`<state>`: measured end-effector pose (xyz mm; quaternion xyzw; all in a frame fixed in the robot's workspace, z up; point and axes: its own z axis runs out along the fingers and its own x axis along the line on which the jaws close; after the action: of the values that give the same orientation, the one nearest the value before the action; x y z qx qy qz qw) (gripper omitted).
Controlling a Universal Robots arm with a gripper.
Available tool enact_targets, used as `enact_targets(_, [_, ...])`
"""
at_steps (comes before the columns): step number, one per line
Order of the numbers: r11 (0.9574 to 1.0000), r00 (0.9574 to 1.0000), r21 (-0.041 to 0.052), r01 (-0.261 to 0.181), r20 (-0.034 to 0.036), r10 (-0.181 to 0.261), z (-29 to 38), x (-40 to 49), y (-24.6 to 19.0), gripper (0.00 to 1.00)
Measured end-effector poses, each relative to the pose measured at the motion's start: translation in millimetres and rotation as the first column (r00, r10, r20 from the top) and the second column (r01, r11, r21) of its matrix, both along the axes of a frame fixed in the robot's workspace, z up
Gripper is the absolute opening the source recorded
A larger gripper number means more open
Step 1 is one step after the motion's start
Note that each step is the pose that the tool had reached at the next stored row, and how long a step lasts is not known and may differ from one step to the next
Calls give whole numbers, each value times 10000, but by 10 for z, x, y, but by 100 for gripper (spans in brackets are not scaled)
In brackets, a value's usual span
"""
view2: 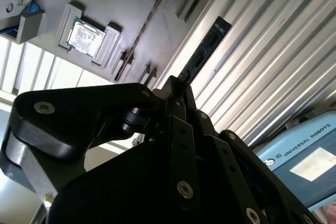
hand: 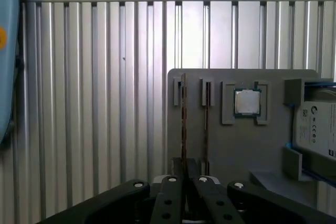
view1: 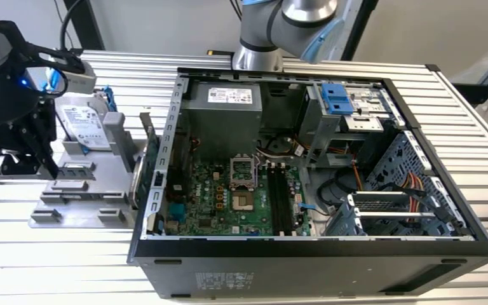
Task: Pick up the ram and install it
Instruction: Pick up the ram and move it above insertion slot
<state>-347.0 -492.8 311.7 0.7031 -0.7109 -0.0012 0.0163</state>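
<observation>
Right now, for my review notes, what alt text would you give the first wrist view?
The black gripper is closed on a thin ram stick standing on edge at a grey holder tray on a ribbed metal table. The tray also carries a second stick, a square silver processor chip and a hard drive.

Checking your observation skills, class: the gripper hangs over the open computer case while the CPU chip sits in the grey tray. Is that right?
Not quite. The exterior view shows the gripper over the grey tray, beside the computer case, not over it. The CPU chip does sit in that tray.
</observation>
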Motion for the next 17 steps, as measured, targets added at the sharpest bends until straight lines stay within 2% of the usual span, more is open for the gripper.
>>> enact_targets(12, [10000, 10000, 0, 2, 0, -2, 129, -1, 1, 0])
enact_targets(13, [10000, 10000, 0, 2, 0, -2, 176, -1, 1, 0])
enact_targets(17, [10000, 10000, -1, 2, 0, -2, 228, -1, 1, 0])
